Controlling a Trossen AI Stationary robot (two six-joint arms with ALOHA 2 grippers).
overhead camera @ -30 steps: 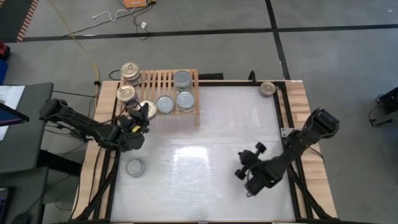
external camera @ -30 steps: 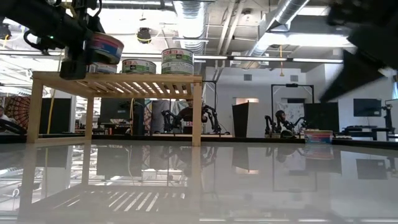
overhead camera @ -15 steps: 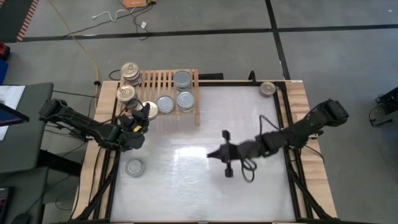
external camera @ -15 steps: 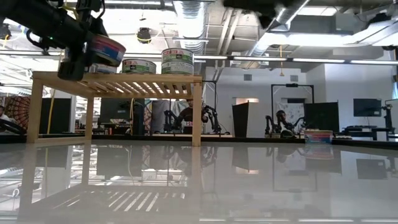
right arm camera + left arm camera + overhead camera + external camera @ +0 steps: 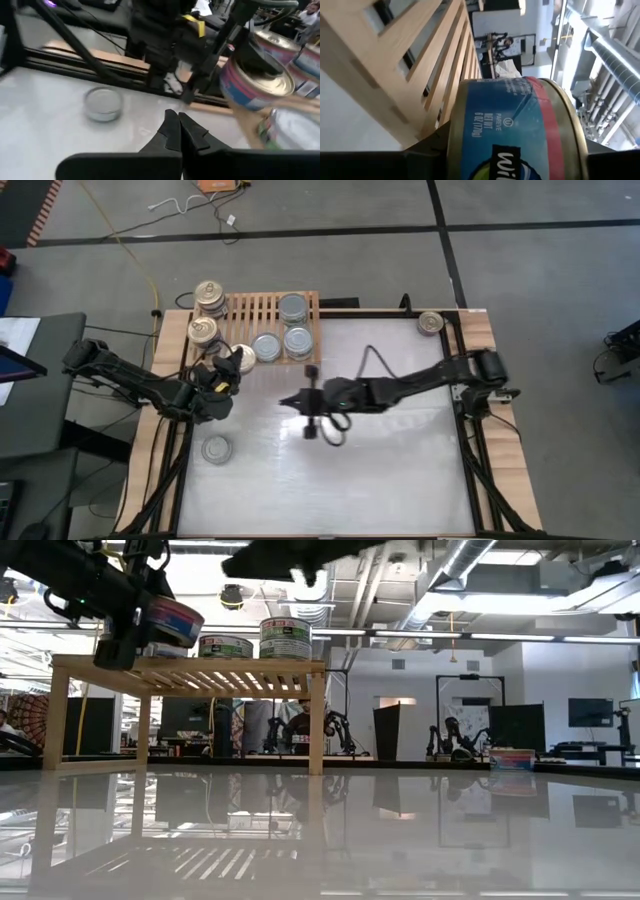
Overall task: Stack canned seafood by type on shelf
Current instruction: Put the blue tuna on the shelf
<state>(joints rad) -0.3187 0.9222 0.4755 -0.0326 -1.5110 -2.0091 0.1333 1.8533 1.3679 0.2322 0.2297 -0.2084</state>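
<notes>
The left gripper (image 5: 232, 365) is up beside the near left corner of the shelf (image 5: 262, 308), fingers clamped around a gold-topped can (image 5: 240, 357) with a blue and red label, which it holds tipped just above the slatted top at that end; from table height you can see the same can (image 5: 170, 620) tilted over the shelf's left end, and the left wrist camera is filled with its label (image 5: 520, 130) and the wooden slats (image 5: 427, 60) just beyond it. The right arm is stretched far across the white tabletop (image 5: 400, 470) from the right edge, and the right gripper (image 5: 290, 401) sits over the middle of the table in front of the shelf, fingers pinched fully together with nothing between them; its own view shows the two dark fingertips (image 5: 172, 127) meeting at a point. On the shelf, three silver-topped cans (image 5: 292, 307) cluster at its right half, two along the front edge and one behind. Two gold-topped cans (image 5: 210, 293) sit on the shelf's left side near the table's far left corner. One silver-topped can (image 5: 216, 449) stands alone by the table's left edge, well in front of the shelf, and another can (image 5: 431, 323) rests at the far right corner.
</notes>
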